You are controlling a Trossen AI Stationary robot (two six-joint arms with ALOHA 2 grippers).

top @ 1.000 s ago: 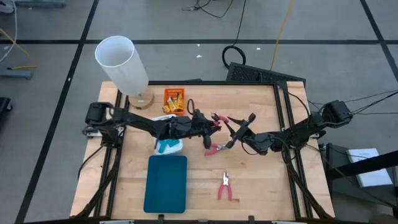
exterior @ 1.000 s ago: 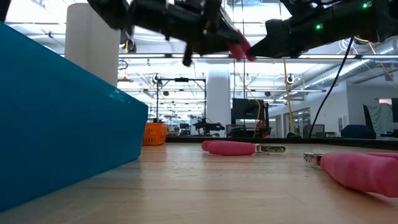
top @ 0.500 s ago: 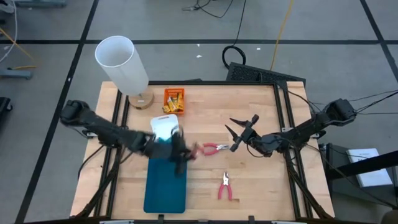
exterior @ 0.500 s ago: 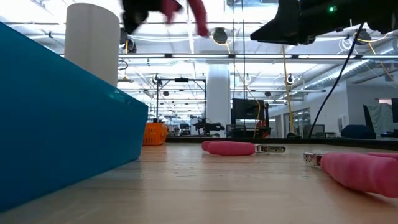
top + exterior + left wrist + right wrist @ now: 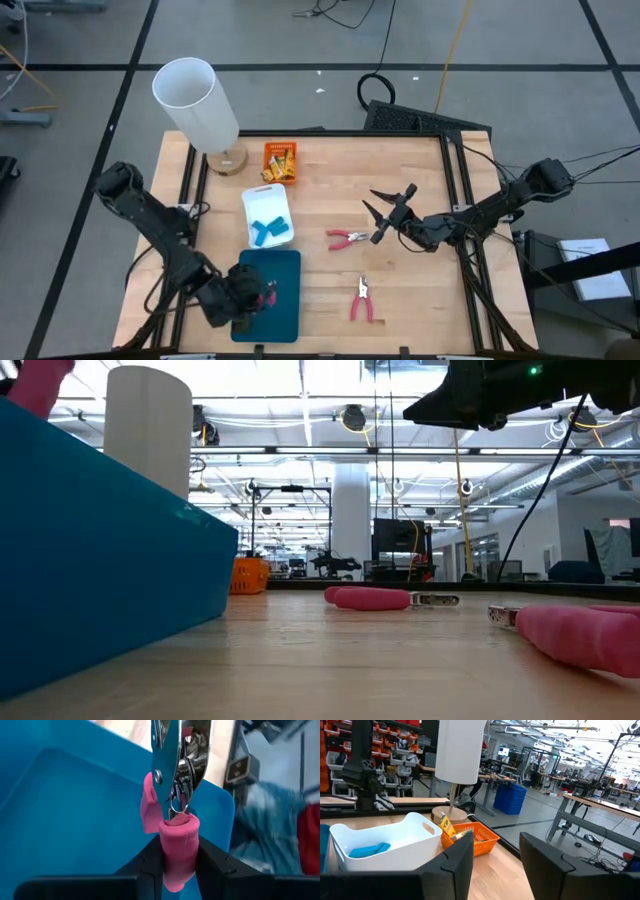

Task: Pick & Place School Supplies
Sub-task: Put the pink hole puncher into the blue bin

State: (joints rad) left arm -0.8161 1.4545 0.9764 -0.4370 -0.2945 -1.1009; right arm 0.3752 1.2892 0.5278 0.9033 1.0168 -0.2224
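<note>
— Where's the tool I'm carrying?

— My left gripper (image 5: 177,857) is clenched on one pink handle of the pliers (image 5: 172,810), nose pointing away from the fingers, hanging over the teal tray (image 5: 285,300) near its middle.

— Room to set it down?

— I'd judge yes: the tray floor is bare under the tool.

— The other arm?

— My right gripper (image 5: 385,215) hovers mid-table, fingers parted, empty. The second pliers (image 5: 347,238) lie just beside it, long axis across the table; the third pliers (image 5: 362,300) sit nearer the front edge.
</note>
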